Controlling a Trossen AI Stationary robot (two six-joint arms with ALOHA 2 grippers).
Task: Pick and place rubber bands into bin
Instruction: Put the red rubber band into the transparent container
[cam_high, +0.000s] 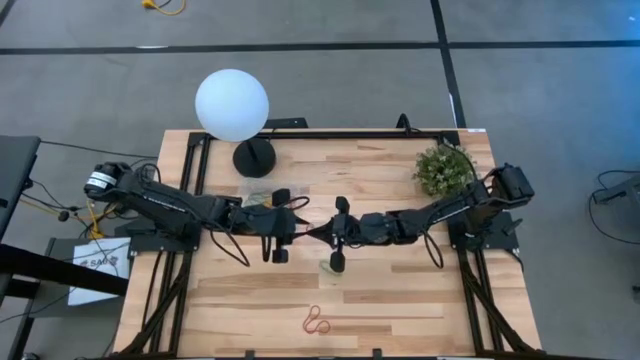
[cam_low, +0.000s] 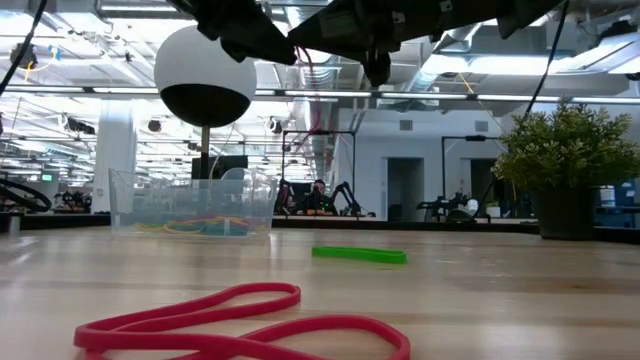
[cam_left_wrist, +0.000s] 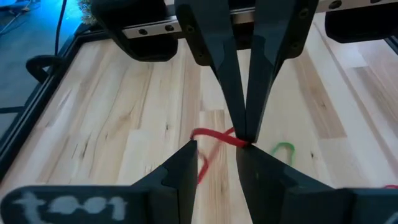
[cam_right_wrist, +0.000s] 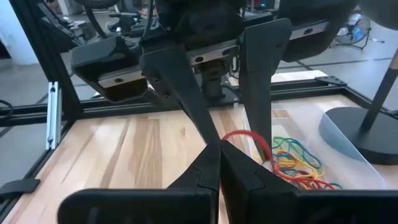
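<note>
A red rubber band (cam_low: 240, 325) is seen nearest in the low view, with a green band (cam_low: 358, 254) behind it on the table (cam_high: 400, 300). Farther back stands the clear bin (cam_low: 190, 205), holding coloured bands. A red band (cam_left_wrist: 214, 135) is pinched by the right gripper (cam_left_wrist: 244, 138), fingers pressed together, mid-table. The left gripper (cam_right_wrist: 211, 144), fingers spread, faces it tip to tip. All the views show both arms meeting.
</note>
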